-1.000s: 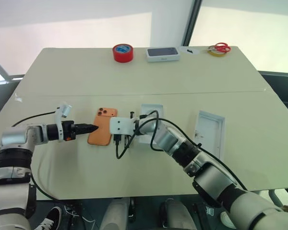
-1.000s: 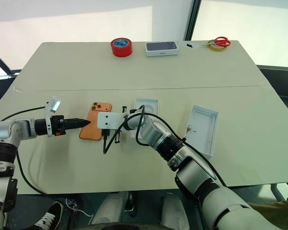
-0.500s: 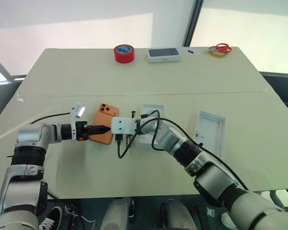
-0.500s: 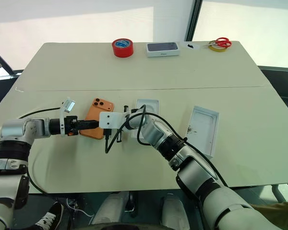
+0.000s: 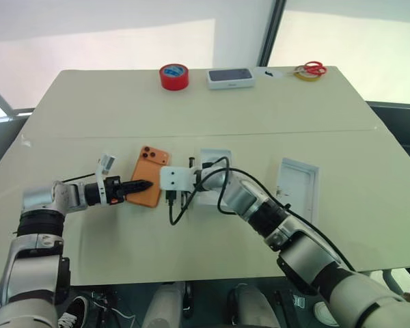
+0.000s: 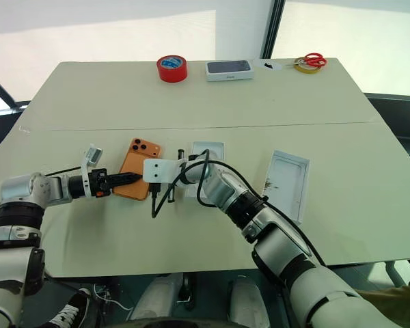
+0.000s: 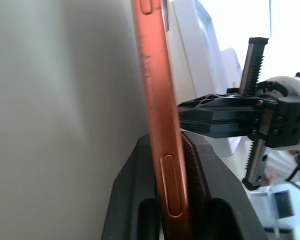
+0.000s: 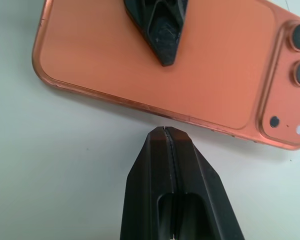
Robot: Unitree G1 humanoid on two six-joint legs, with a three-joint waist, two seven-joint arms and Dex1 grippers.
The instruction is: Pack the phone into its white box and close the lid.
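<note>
The orange phone (image 5: 150,174) lies back up near the middle of the table, its lenses at the far corner. My left gripper (image 5: 143,183) reaches in from the left and is shut on the phone's near long edge, one finger (image 7: 140,200) under it and one over it. My right gripper (image 8: 164,131) is shut and empty, its tip beside the phone's opposite long edge. The white box (image 5: 215,158) sits just right of the phone, partly hidden behind my right arm. The lid (image 5: 299,186) lies inside up further to the right.
At the table's far edge stand a red tape roll (image 5: 173,75), a closed white box with a dark top (image 5: 230,77), and red-handled scissors (image 5: 314,67) on a yellow tape ring. A black cable (image 5: 172,212) loops under my right wrist.
My left gripper moved right onto the phone's edge, rolled and closed on it. The phone turned slightly. The right arm stayed still.
</note>
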